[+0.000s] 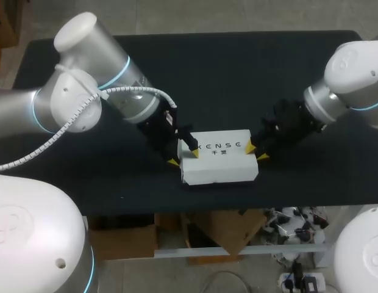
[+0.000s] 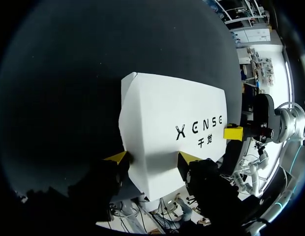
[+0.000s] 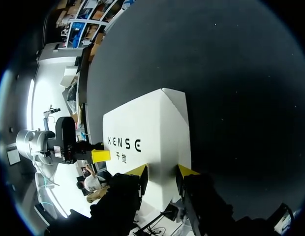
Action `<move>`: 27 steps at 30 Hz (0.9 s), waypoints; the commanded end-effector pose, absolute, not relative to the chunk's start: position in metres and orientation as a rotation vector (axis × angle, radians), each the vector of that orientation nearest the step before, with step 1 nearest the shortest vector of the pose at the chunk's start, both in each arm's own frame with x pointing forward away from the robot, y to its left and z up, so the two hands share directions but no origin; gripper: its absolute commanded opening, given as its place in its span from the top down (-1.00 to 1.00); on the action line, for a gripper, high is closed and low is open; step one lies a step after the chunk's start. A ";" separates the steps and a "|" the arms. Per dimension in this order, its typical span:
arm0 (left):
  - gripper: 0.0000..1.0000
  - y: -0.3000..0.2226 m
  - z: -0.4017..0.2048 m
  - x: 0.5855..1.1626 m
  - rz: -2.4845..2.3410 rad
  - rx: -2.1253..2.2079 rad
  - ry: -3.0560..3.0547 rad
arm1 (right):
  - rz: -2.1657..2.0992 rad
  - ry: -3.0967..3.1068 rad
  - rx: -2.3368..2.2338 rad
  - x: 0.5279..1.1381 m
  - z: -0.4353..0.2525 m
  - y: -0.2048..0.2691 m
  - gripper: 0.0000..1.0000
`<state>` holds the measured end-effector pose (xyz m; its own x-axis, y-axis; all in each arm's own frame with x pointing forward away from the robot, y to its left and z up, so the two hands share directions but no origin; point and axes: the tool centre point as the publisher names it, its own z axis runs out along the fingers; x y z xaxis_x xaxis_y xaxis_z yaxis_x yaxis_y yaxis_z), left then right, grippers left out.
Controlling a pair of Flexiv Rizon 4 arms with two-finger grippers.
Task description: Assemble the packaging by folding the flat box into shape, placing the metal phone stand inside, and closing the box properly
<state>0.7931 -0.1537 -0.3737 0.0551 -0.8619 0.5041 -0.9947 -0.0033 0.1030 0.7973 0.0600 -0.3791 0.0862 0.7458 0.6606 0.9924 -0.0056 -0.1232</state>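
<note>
The white box [image 1: 218, 160] lies folded into shape with its printed face up and its lid looking flat. Whether the phone stand is inside cannot be told, since nothing of the interior shows. At the box's left end the left gripper [image 1: 183, 156] is clenched on it, one yellow tip on the printed face and the other against the side by that corner. At the box's right end the right gripper [image 1: 256, 152] grasps it likewise, its tips pinching that end from two sides. Under the box is the black table [image 1: 238, 73], whose front edge is nearer the box than its back edge. The step in hand reads as the final closing, seating the end flaps. To do it well, I judge the two arms should press evenly toward the box's middle, so neither shoves it sideways. The pressure should be light enough not to dent the card, and each finger should let go straight away from the box, so no flap is dragged open.
</note>
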 end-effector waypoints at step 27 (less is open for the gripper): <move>-0.34 -0.158 -0.368 0.800 0.351 1.904 -1.814 | -0.503 -1.674 -1.787 0.805 -0.372 0.064 0.22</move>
